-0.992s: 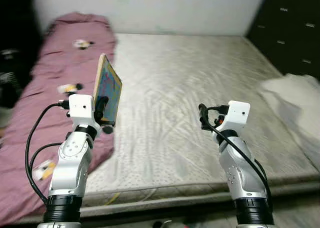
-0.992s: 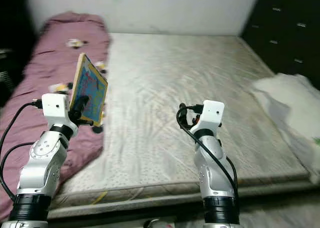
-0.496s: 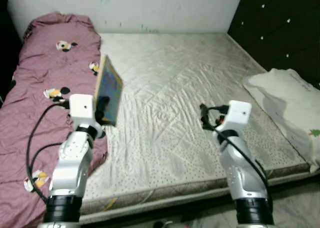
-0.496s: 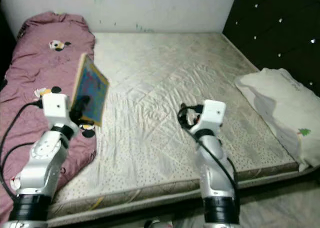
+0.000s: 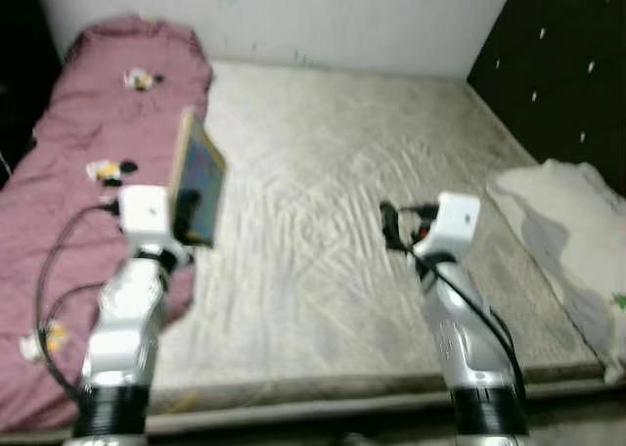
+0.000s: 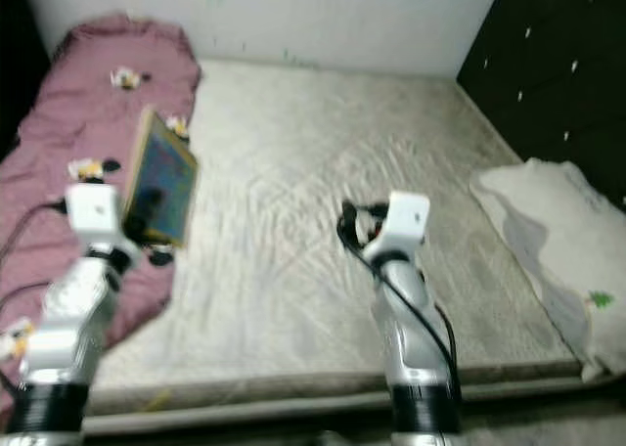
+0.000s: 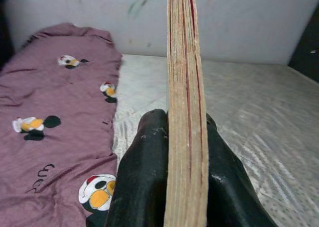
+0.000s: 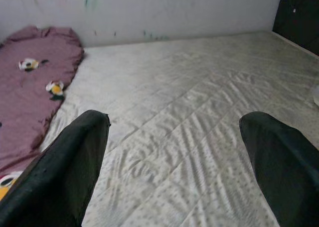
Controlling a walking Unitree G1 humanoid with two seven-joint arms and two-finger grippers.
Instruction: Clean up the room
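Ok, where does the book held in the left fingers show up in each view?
Left eye view: book, upper left, above the left arm.
Right eye view: book, left of middle.
Left wrist view: book edge-on, clamped between the fingers.
Right wrist view: not in it.
Shared landmark: purple blanket.

You face a bed [image 5: 323, 221] with a pale quilted cover. A maroon cartoon-print blanket [image 5: 78, 172] lies along its left side; a white pillow [image 5: 567, 231] rests at its right edge.
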